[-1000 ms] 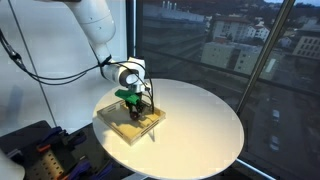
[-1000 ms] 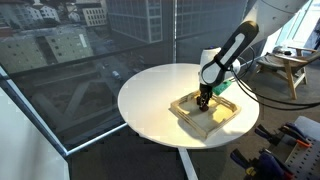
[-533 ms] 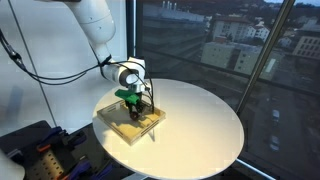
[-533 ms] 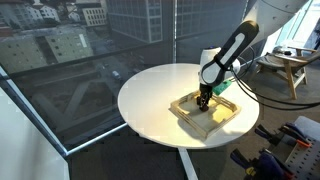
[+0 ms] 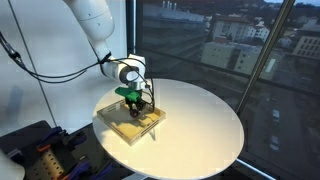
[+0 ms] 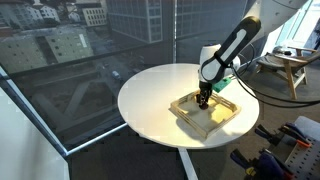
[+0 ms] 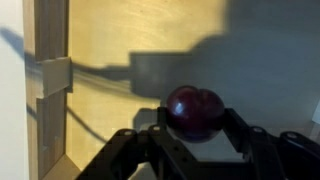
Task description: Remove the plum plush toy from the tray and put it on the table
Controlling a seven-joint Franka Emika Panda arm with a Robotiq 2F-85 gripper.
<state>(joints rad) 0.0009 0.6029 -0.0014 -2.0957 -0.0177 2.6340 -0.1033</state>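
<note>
The gripper (image 7: 197,130) is clamped on the plum plush toy, held between its fingers just above the tray (image 7: 50,85) floor: grasp apparently done, lifting out and placing on the table (image 5: 200,120) left

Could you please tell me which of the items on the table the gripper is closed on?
The round, dark reddish-purple plum plush toy, pinched in the gripper. The pale square tray below it is not gripped.
</note>
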